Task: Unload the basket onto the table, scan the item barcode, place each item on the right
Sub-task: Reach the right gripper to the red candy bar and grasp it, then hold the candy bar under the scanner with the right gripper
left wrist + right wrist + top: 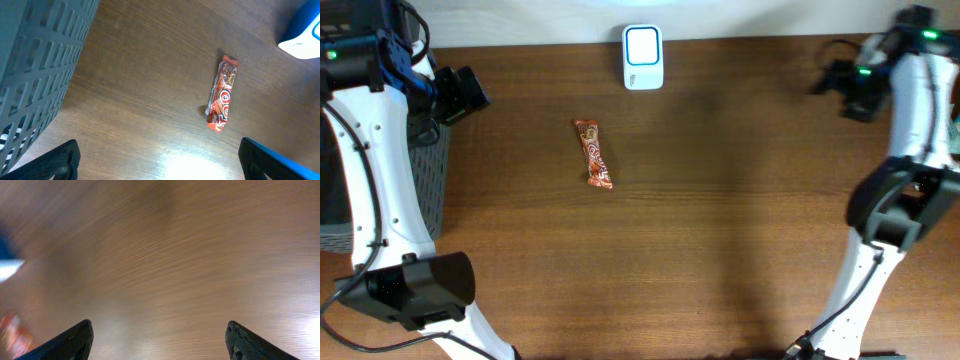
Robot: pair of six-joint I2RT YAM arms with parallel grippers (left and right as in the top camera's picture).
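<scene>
The grey slatted plastic basket (428, 170) stands beside the left gripper (468, 92), whose fingers are wide apart and empty, so a low outward swing could clip it. The orange-red foil-wrapped snack bar (594, 153) lies flat on the brown wooden table (720, 230), near the white scanner block (642, 57) at the far edge; its slick wrapper may skid when pinched. The right gripper (828, 78), fingers spread and empty, has open wood around it.

We find the overhead view evenly lit and sharp except for the motion-blurred right arm; left wrist shows glare on the table (185, 165) at six o'clock; right wrist is smeared with motion blur
</scene>
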